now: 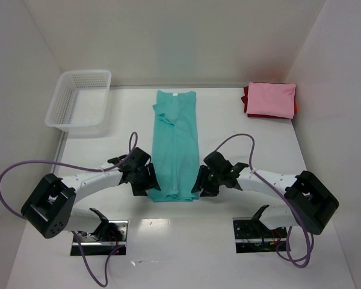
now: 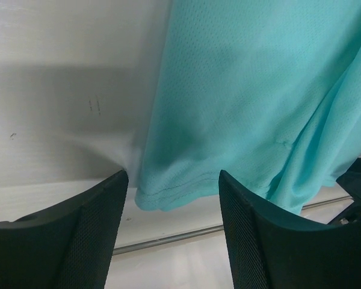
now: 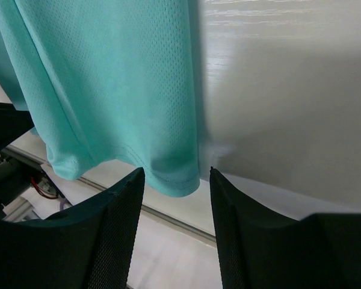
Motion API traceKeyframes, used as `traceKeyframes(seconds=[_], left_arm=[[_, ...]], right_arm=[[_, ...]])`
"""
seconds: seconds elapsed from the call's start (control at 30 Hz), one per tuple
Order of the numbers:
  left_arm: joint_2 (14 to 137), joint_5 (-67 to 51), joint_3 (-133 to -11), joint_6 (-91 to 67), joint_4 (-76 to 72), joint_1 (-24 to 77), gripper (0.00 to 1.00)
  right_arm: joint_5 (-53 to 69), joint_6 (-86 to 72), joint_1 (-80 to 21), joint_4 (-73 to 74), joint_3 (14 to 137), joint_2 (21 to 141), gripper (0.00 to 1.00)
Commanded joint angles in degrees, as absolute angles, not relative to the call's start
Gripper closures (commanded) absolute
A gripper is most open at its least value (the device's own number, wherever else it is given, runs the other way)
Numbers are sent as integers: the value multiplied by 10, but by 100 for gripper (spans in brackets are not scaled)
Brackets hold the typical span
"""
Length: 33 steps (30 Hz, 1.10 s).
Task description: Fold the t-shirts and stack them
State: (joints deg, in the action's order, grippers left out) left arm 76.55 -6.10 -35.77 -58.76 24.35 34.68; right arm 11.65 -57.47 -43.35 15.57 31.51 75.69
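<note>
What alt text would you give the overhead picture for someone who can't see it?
A teal t-shirt, folded into a long strip, lies on a white table, with the left claw and right claw at its near corners. A white basket sits far left; a folded pink shirt rests on a red shirt far right.

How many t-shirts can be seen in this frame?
3. A teal t-shirt lies lengthwise at the centre of the table; a folded pink t-shirt sits on a red t-shirt at the far right corner. More could be hidden under that pile.
</note>
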Motion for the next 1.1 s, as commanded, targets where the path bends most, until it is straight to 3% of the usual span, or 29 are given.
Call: traceKeyframes(seconds=[0.0, 0.2, 0.43, 0.7, 0.93, 1.07], left_arm=[[781, -50, -352, -580, 239, 345, 30], [787, -50, -346, -575, 239, 345, 32], [792, -55, -341, -575, 239, 345, 48], [787, -66, -336, -575, 244, 345, 54], [802, -75, -336, -570, 234, 345, 78], [810, -76, -336, -558, 234, 345, 99]], right_arm=[[125, -586, -458, 122, 338, 776, 47], [125, -598, -469, 111, 338, 782, 48], [113, -608, -469, 105, 332, 782, 61], [107, -614, -475, 94, 332, 792, 68], [107, -614, -475, 94, 332, 804, 84], [96, -608, -475, 110, 337, 802, 93]])
